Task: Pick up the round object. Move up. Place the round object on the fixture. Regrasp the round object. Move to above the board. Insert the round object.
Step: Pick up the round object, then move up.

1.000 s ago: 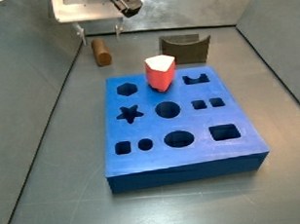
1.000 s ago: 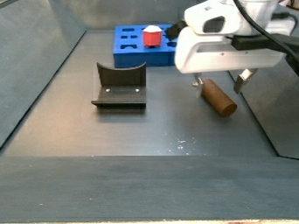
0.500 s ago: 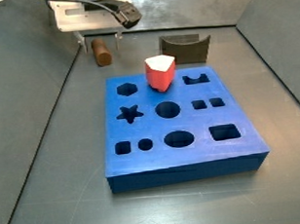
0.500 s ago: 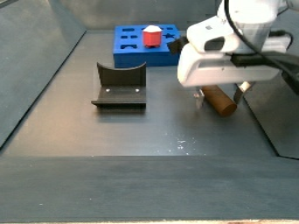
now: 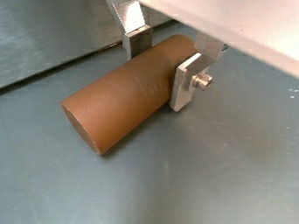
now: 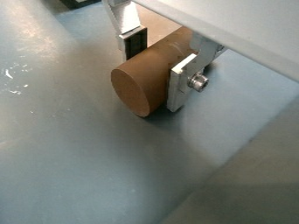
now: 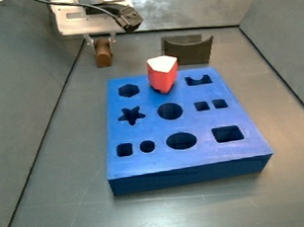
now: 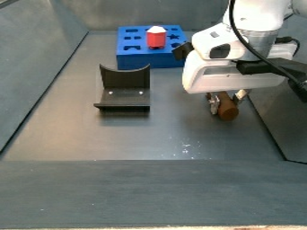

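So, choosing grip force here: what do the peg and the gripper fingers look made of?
Peg: matte brown, wood-like, with faint streaks; could be plastic. Fingers: flat silvery metal plates, screw visible. The gripper straddles the peg lying on the floor.

round object [image 5: 122, 103]: brown cylinder, lying flat on floor | between end effector [image 5: 160, 63] fingers, both touching
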You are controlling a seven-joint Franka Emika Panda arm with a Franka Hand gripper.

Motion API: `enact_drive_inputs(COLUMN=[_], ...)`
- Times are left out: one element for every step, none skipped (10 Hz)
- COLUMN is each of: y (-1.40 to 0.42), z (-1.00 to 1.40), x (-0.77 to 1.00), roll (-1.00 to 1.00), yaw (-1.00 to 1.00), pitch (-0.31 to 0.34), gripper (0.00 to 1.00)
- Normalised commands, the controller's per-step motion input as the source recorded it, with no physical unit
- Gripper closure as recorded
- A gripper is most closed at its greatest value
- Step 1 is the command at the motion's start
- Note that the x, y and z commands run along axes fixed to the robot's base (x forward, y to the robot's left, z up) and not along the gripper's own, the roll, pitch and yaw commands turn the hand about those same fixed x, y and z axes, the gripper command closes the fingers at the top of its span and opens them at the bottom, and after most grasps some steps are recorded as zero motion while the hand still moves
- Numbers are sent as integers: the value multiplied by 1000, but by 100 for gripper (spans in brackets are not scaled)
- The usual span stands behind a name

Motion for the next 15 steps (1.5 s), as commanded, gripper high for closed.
enact_drive_inputs(y=[0,0,0,0,0,0,0,0,0,-47,-43,-25,-15,-8,-2], z=[0,0,0,0,0,0,0,0,1000,1000,994,870,759,639,515], x=[0,0,0,0,0,0,0,0,0,-23,-44,-37,-29,-27,-27], roll=[0,0,0,0,0,0,0,0,0,-15,-13,-5,0,7,16], yaw=[0,0,0,0,0,0,0,0,0,-28,-24,-20,-19,-19,-20], pitch=[0,0,0,0,0,0,0,0,0,13,23,37,54,67,69], gripper=[100,100,100,100,100,100,100,100,100,100,100,100,100,100,100])
